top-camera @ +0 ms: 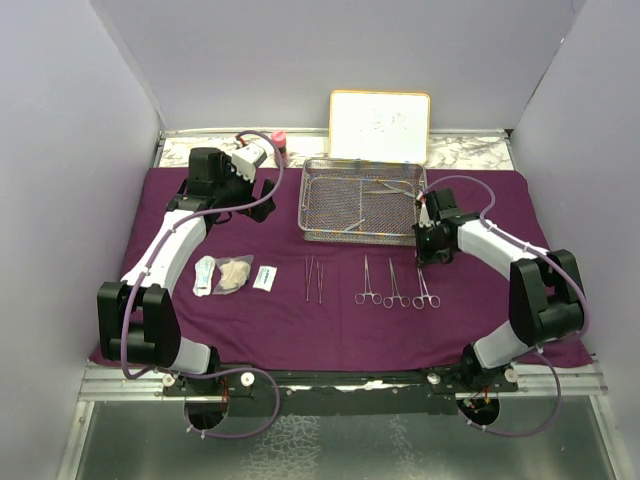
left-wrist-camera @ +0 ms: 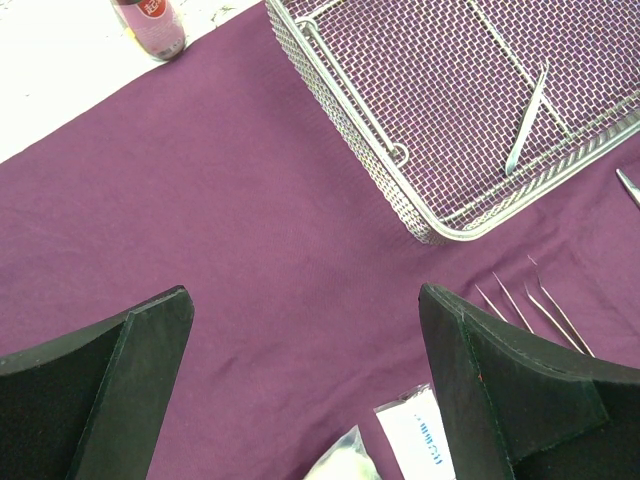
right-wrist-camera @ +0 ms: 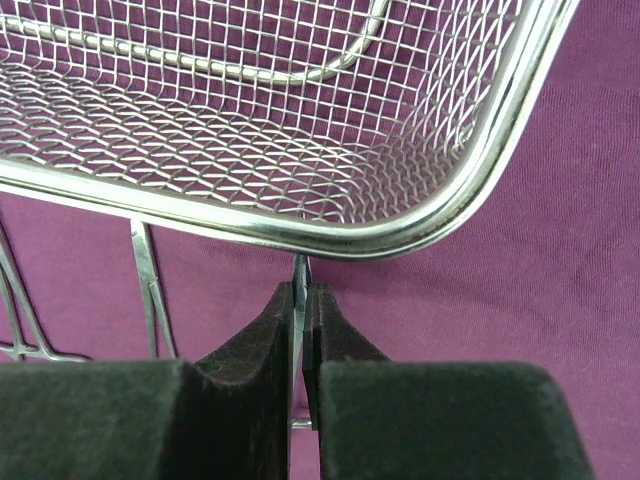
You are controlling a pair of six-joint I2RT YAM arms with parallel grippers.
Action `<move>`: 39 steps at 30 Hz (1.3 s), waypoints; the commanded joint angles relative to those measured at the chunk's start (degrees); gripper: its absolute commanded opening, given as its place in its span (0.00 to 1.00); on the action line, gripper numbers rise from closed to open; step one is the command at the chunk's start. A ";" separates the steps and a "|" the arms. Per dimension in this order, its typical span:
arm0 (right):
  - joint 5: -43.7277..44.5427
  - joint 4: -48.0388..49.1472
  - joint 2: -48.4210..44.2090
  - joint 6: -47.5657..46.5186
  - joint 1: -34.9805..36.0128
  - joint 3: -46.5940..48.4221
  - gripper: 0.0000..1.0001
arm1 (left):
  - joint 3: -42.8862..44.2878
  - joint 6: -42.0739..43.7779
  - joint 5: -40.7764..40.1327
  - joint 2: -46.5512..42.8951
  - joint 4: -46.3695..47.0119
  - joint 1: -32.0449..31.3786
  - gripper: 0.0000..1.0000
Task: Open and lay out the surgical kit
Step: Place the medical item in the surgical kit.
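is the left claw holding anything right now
No, the left claw stands wide open above the purple cloth, with nothing between its fingers.

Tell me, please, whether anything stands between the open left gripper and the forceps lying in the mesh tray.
Only the tray's wire wall lies between the left gripper and the forceps; from above, nothing visible covers them.

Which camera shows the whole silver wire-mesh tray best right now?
Top external: the rectangular silver wire-mesh tray sits entirely in frame. Left wrist shows only one corner; right wrist shows another corner close up.
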 commanded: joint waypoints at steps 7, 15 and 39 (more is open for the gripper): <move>2.06 1.00 2.07 0.86 -0.34 2.43 0.01 | -0.73 -0.48 2.31 -1.90 1.52 -0.07 0.99; 2.02 1.34 2.94 1.21 -0.33 2.28 0.01 | -0.73 -0.66 2.55 -1.90 1.62 -0.09 0.99; 3.29 1.44 3.69 2.37 -0.42 2.94 0.01 | -0.89 -0.54 2.83 -1.71 1.73 -0.10 0.99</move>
